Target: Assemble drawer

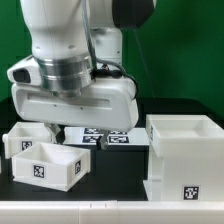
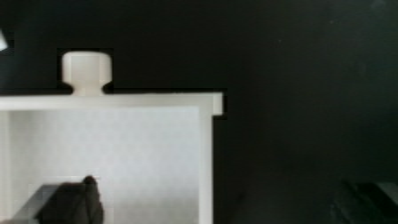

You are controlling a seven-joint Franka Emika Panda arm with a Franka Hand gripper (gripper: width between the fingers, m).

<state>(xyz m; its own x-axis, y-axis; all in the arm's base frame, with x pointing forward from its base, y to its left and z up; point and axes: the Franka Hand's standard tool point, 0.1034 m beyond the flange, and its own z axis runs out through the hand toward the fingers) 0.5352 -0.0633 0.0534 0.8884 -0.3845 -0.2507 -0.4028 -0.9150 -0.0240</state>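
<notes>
In the wrist view a white drawer box with a round knob on its front lies below my gripper. The gripper is open. One dark finger stands over the box's inside, and the other is faint over the black table beyond the box's side wall. In the exterior view the arm's hand hangs over the white box at the front left, and the dark fingertips show below the hand. A second small tagged box sits behind it. A large white open-topped housing stands at the exterior view's right.
The marker board lies on the black table between the small boxes and the housing. A green wall stands behind. The arm's body fills the upper middle of the exterior view.
</notes>
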